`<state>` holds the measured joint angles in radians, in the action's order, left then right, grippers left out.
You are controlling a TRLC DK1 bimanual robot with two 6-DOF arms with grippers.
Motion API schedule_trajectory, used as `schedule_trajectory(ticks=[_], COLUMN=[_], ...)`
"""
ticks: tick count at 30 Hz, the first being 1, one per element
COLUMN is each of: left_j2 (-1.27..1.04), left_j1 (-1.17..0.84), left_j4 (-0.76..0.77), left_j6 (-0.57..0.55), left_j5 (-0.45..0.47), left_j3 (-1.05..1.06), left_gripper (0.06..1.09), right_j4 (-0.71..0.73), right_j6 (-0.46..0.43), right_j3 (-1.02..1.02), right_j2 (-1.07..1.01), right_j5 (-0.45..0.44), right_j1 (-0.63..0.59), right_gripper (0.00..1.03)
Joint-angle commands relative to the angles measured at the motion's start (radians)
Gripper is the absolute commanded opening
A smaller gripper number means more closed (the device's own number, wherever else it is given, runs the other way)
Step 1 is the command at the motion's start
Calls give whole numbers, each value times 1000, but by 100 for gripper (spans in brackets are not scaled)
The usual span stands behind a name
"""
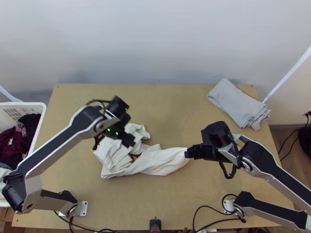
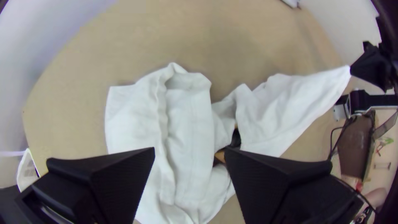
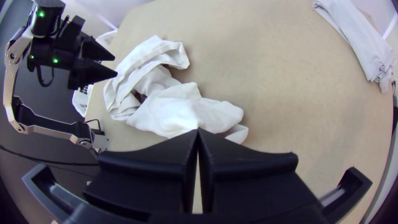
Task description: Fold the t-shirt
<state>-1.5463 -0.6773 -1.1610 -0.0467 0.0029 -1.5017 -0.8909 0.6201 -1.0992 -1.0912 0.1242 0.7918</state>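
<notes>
Where the light wooden table (image 1: 171, 116) spreads widest, the left arm (image 1: 52, 145) and the right arm (image 1: 272, 165) extend over it from their bases at the near edge. Beside the table's left edge is a white basket (image 1: 41, 112) with dark and maroon clothes (image 1: 13, 141) inside. The white t-shirt (image 1: 155, 165) is on the table between the arms, left of the middle; its left part lies bunched in loose folds and raised creases, while its right part is drawn out toward the right arm and narrows to a point. At the far right corner, well apart from the t-shirt, rests a folded pale grey cloth (image 1: 237, 103), one end slightly rumpled. The left gripper (image 1: 116, 140) is above the bunched part, its fingers parted with a broad gap and nothing between them. The right gripper (image 1: 187, 152) has its fingers closed on the tapered end of the t-shirt. Smallest, a dark and tawny patch (image 1: 134, 157) appears in a gap among the folds; what it is cannot be told.
</notes>
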Motion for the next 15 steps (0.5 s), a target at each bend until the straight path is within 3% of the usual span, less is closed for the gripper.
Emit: schedule_trajectory(ticks=[1,13,15], left_j2=[-8,-21,-23], left_j1=[-48,-148,-150], left_j4=[-8,30,44], left_j6=[45,67,67], left_j5=[-29,-106,-116], left_j3=[63,196,213], left_gripper=[88,88,71], right_j4=[9,9,9], right_j6=[10,9,9], right_j3=[4,-5,-7], right_j2=[-10,-10,-9], right_j5=[3,3,3], right_j1=[-8,-14,-14], right_gripper=[3,3,3])
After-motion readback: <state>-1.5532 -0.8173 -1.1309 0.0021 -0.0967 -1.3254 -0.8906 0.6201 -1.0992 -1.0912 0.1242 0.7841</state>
